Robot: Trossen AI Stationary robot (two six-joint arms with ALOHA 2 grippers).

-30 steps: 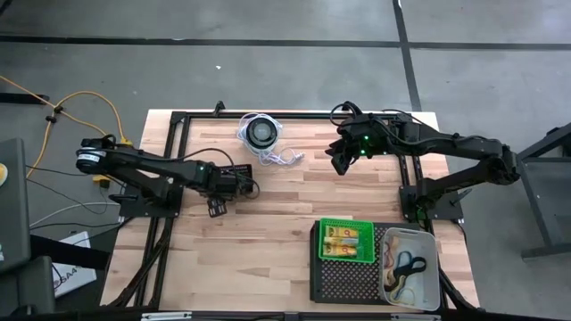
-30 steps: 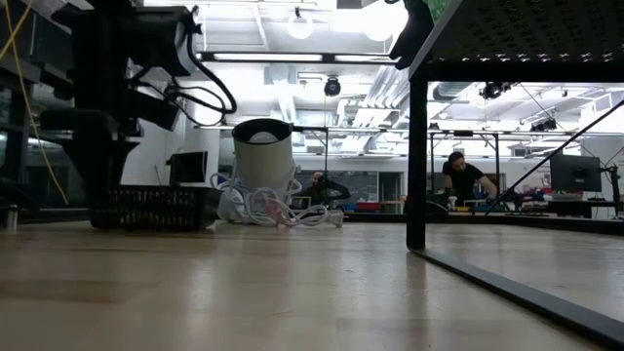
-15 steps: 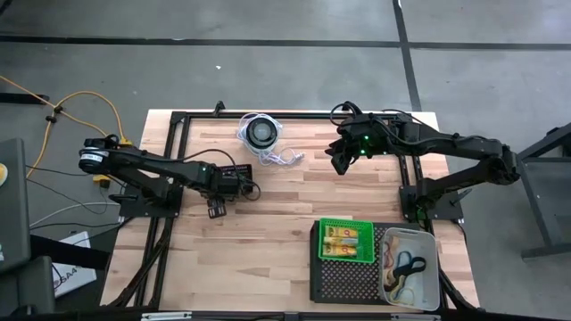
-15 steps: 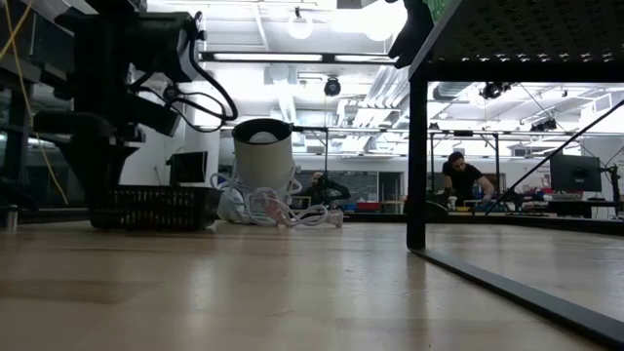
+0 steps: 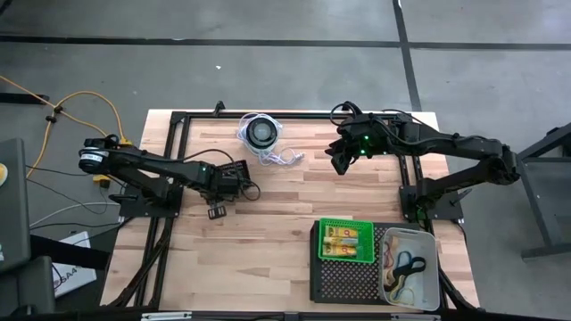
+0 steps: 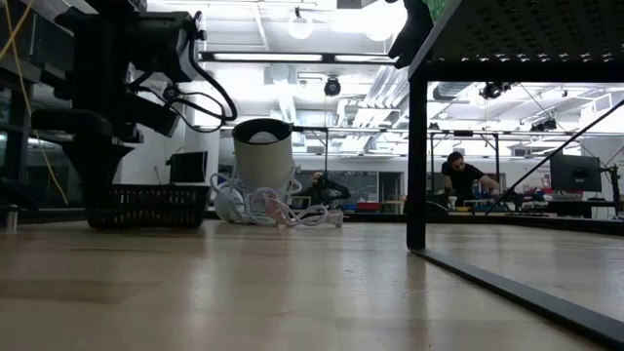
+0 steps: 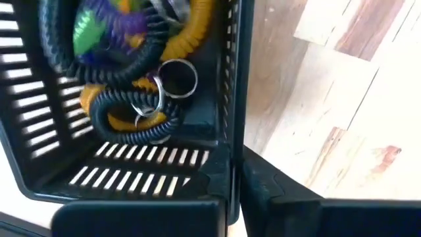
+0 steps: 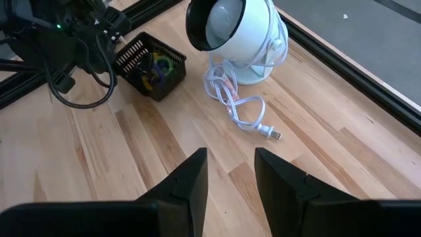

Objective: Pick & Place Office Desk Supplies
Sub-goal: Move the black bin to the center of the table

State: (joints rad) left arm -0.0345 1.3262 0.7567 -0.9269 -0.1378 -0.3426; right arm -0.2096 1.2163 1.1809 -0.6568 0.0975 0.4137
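Since a second ago the left gripper (image 5: pixel 234 179) has gone from spread wide to pinched on the wall of the small black slotted basket (image 5: pixel 232 176), which sits a little farther from the table's middle than before. In the left wrist view the two dark fingers (image 7: pixel 263 191) clamp the basket's side wall, one inside and one outside. Inside the basket (image 7: pixel 131 178) lie coiled cords, black (image 7: pixel 125 122) and yellow (image 7: pixel 191 36), a metal key ring (image 7: pixel 176 76), and a purple and green tangle (image 7: pixel 115 23). The basket rests on the wooden table (image 5: pixel 285 205), on its left half, with the left arm reaching to it from the left edge. The low view shows the basket (image 6: pixel 146 207) standing flat on the wood under the arm.

Toward the far edge, just right of the basket, stands a round white lamp (image 5: pixel 260 132) with its white cord (image 5: pixel 284 158) trailing beside it on the wood.

Further right, the right gripper (image 5: pixel 340 159) hangs above the table near the far right part, its fingers (image 8: pixel 191 178) spread apart with nothing between them, facing the lamp (image 8: pixel 237 39) and the basket (image 8: pixel 150 66).

At the near right corner a large black perforated tray (image 5: pixel 343 281) carries a green bin (image 5: pixel 346 241) holding yellow packets (image 5: pixel 345 242), and beside it a white tub (image 5: pixel 428 267) holds scissors with dark handles and other small things
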